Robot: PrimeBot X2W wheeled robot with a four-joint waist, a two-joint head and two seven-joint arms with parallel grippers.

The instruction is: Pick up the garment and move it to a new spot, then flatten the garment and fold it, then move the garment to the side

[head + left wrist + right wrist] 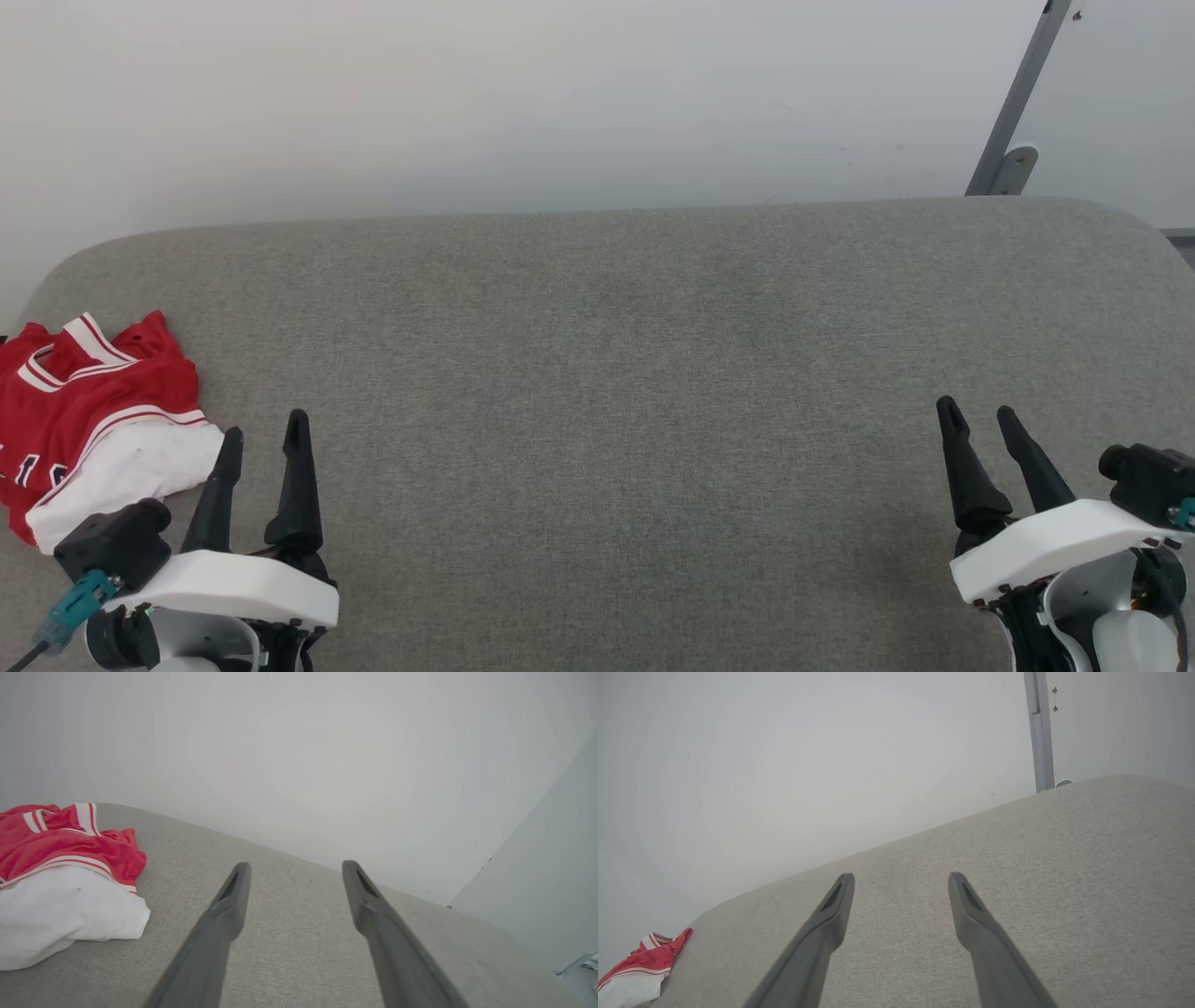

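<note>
Your left claw (265, 425) has its two fingers spread wide with nothing between them, and it sits over the near left part of the cushion (597, 373), fingers pointing toward the cushion's far edge. In the left wrist view only bare grey fabric lies between the fingertips. Your right claw (977, 408) is spread just as wide and also holds nothing, over the cushion's near right corner, well apart from the left one. The shirt (93, 401) lies crumpled in a heap at the cushion's left end, just beside your left claw on its outer side and not touching it. A white sleeve faces the claw, with red cloth and red-white striped trim bunched behind it. A bit of dark lettering shows at the heap's near left side, too cut off to read. The middle of the cushion is bare fabric. Beyond the cushion's far edge stands a pale wall (467, 93), and a grey metal post (1018, 93) leans up past the far right corner.
</note>
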